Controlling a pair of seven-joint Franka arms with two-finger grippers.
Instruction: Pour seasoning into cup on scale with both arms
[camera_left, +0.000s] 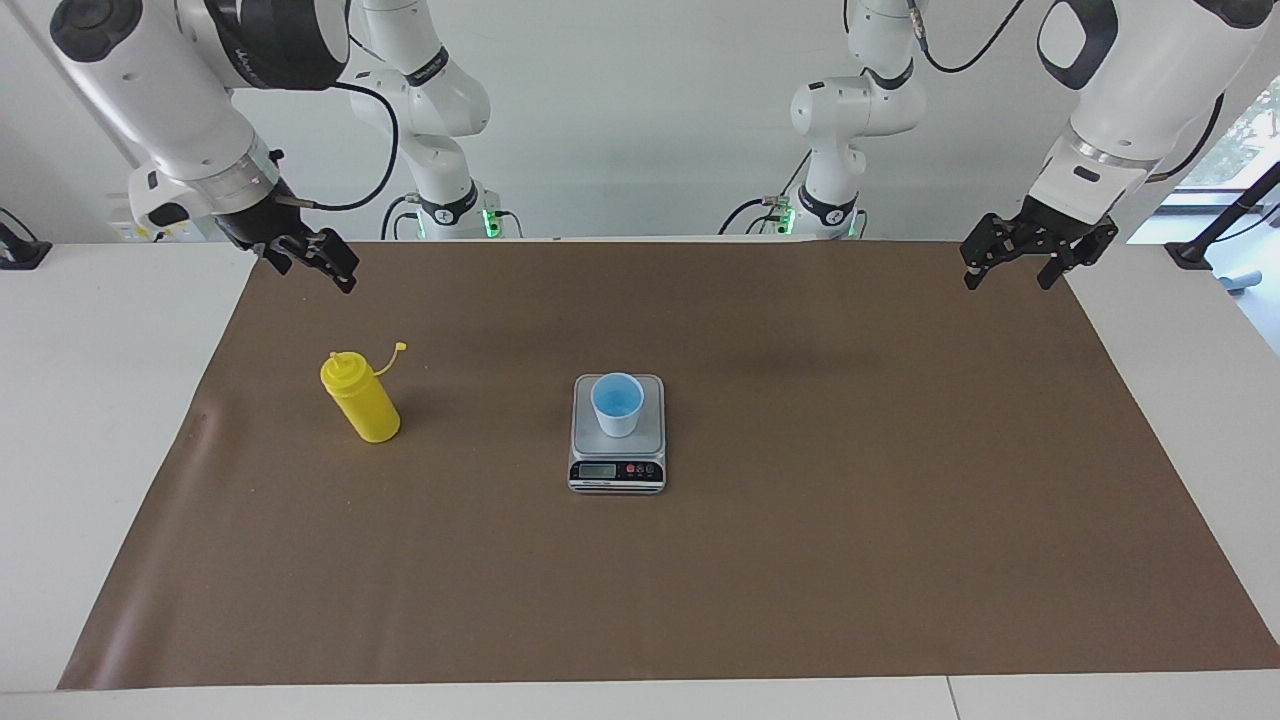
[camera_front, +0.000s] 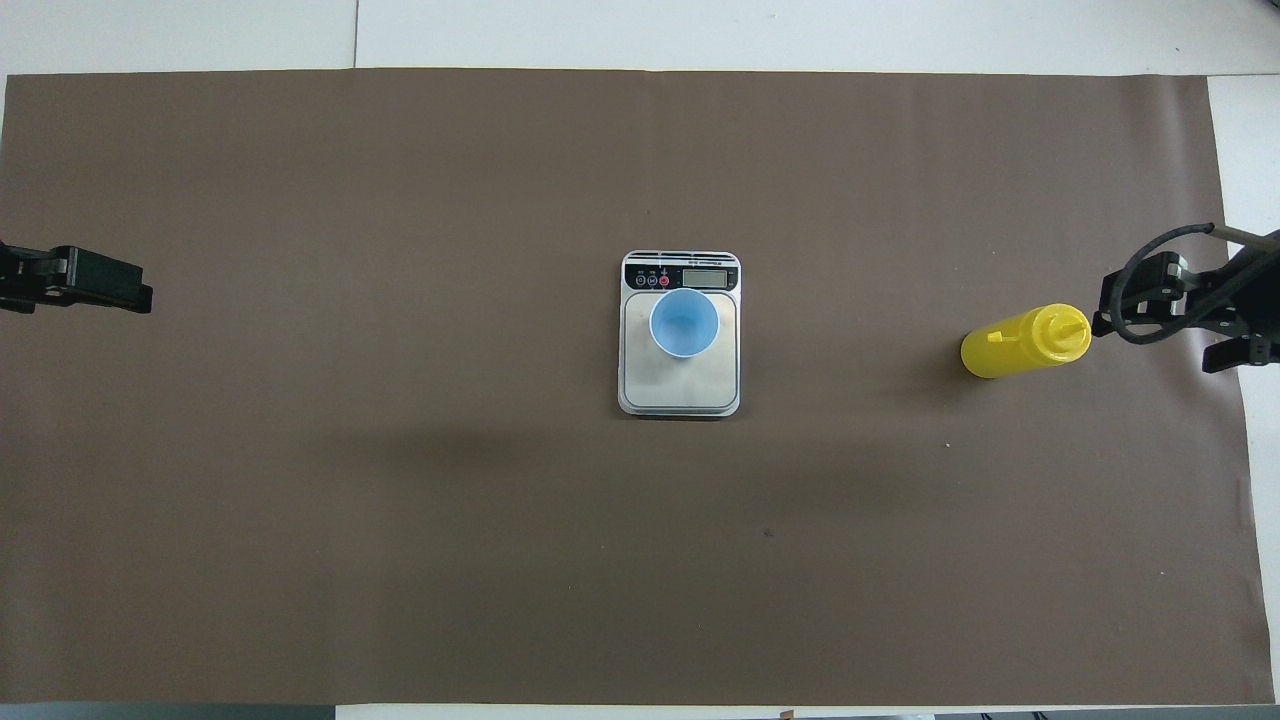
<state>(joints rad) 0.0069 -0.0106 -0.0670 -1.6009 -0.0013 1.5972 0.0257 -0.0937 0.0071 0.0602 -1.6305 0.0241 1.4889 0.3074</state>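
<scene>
My right gripper (camera_left: 315, 262) hung over the mat's edge at the right arm's end, jaws apart, nothing in them, w/ the seasoning (camera_left: 362, 399) standing upright on the brown mat (camera_left: 800, 560) below it, cap off on its tether. Cup (camera_left: 617, 403) sat upright on the scale (camera_left: 617, 467) mid-table, well apart from the bottle. My left gripper (camera_left: 1010, 270) waited over the mat's edge at the left arm's end, also open & empty.
</scene>
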